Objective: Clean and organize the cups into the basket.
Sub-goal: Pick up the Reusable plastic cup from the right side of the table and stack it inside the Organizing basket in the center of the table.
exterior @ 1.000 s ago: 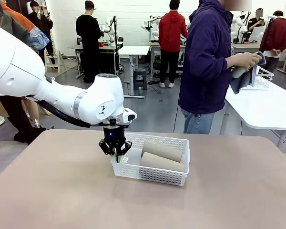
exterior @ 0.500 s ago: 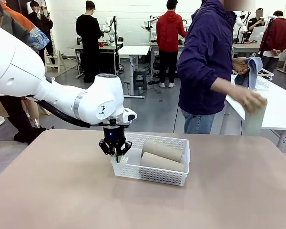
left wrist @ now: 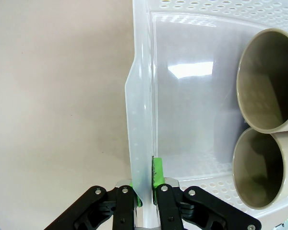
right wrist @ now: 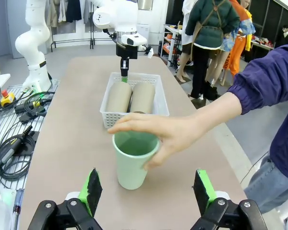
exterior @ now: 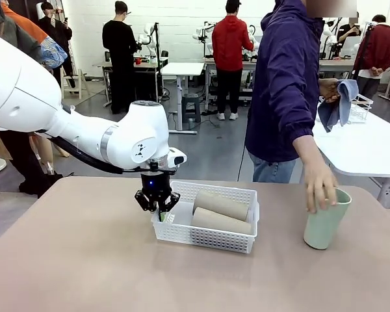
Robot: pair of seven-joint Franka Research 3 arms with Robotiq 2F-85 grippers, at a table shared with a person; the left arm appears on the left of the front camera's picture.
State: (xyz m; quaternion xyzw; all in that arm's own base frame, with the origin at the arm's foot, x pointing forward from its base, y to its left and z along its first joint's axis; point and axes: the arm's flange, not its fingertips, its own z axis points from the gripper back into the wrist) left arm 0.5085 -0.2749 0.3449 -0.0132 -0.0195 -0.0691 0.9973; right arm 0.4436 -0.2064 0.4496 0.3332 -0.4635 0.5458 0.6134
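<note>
tan table (exterior: 84, 260). my left gripper (exterior: 159, 210) pinched shut on basket (exterior: 208, 239) wall; two tan cups (exterior: 220, 204) lie inside. right gripper (right wrist: 148, 185) wide open, empty, facing upright mint cup (exterior: 325, 226) under person's hand (exterior: 320, 187).

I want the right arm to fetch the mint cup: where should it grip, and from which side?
Take the mint cup around its lower wall, level, from the robot's side, with the open right hand. It stands upright and the person's hand rests on its rim, so the top is likely blocked while the tapered wall below is bare.
</note>
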